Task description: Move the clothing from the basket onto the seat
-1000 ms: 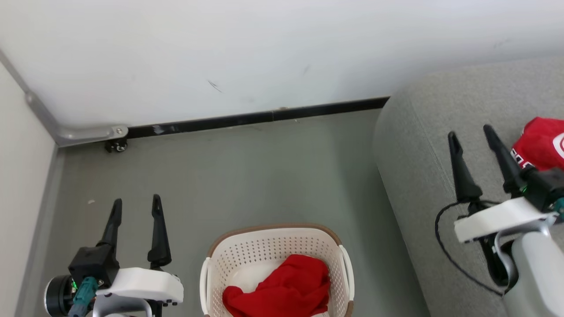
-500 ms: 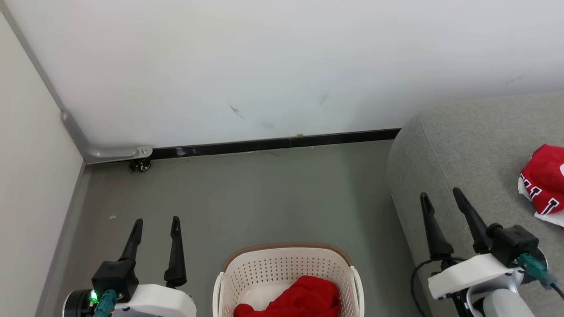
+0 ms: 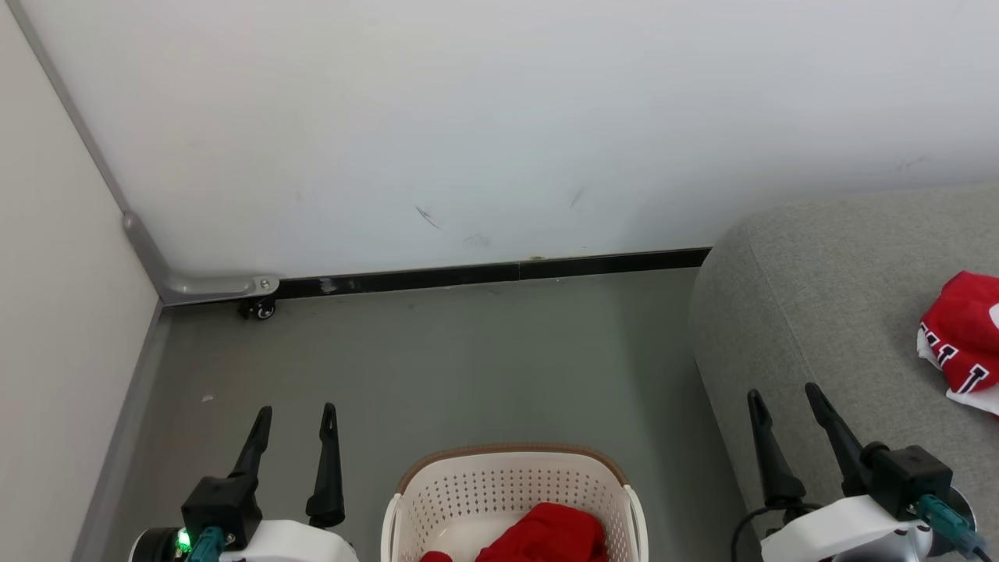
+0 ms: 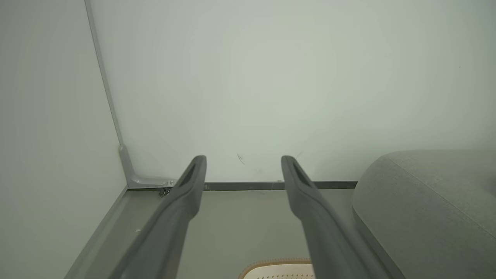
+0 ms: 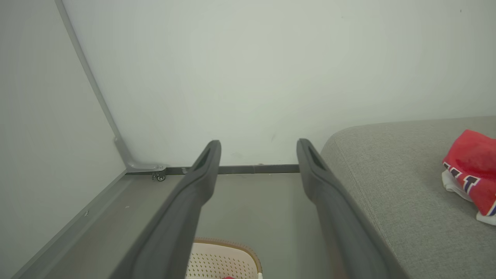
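Between the two grippers, nearer the robot than either pair of fingertips, stands a cream-white perforated plastic laundry basket (image 3: pixel 511 453) with a brown rim band. A crumpled soft red garment (image 3: pixel 550 537) lies inside it, touching neither gripper. Just to the left of the basket the left gripper (image 3: pixel 296 409) hangs over the grey-green floor (image 3: pixel 468 351), its two long dark fingers spread apart with nothing between them; its wrist view shows floor and white wall (image 3: pixel 499 117) through the gap. To the right of the basket the right gripper (image 3: pixel 782 391) hangs at the rounded edge of a large light-grey fabric-upholstered seat (image 3: pixel 827 297), and its jaws also stand wide and empty. Well to the right of those fingers, apart from them, a second red garment with white trim and dark block lettering (image 3: pixel 964 336) rests on the seat. The bottom edge of the head view cuts off the basket's near half and most of the garment inside, so how much cloth lies there cannot be told. The right edge cuts the garment on the seat, and its lettering is too partial to read. Beyond both sets of fingertips a black skirting strip (image 3: pixel 484 274) runs along the foot of the wall, with a small caster wheel (image 3: pixel 264 311) at the corner.
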`<state>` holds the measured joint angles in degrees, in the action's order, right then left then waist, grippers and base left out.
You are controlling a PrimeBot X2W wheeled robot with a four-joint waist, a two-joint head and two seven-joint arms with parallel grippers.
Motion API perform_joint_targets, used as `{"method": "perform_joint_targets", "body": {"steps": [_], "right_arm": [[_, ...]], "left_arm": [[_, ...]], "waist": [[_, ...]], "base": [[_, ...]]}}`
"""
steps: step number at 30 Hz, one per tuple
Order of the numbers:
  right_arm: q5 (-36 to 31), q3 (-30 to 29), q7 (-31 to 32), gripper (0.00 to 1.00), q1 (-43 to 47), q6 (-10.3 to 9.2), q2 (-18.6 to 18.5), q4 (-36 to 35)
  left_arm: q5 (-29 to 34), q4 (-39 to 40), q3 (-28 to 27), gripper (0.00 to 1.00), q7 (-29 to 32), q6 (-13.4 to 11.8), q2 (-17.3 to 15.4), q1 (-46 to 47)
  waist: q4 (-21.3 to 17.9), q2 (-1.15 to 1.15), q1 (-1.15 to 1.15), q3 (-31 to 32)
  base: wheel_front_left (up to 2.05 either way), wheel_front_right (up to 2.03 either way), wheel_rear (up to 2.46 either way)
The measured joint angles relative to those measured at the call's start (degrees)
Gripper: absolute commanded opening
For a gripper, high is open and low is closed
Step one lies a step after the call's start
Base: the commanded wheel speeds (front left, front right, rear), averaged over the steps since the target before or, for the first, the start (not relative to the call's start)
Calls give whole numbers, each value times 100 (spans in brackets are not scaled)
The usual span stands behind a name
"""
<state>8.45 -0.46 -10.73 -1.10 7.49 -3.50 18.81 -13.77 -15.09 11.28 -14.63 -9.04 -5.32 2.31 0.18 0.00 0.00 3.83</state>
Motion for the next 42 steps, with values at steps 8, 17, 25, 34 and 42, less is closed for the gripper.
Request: {"method": "perform_joint_targets", "body": {"steps": [8,17,25,34,42], "right_arm": [[-109,13,93,100,151,0,43,-221],[-137,10,192,100,256,0,78,-417],[-149,-53,301,100,363,0,96,-564],[-127,-16,368,100,364,0,104,-716],[-32,48,417,100,387,0,104,-762]], "left_arm": [[41,-30,-1,100,0,2,13,1],[43,-32,-36,100,0,3,12,6],[69,-30,-35,100,0,4,24,16],[100,-30,-36,100,0,4,35,22],[100,-31,-47,100,0,10,40,25]], "waist": [[-18,0,0,-53],[-54,0,0,-134],[-67,0,0,-193],[-46,0,0,-225],[-31,0,0,-242]], "base": [[0,0,0],[0,0,0],[0,0,0],[0,0,0],[0,0,0]]}}
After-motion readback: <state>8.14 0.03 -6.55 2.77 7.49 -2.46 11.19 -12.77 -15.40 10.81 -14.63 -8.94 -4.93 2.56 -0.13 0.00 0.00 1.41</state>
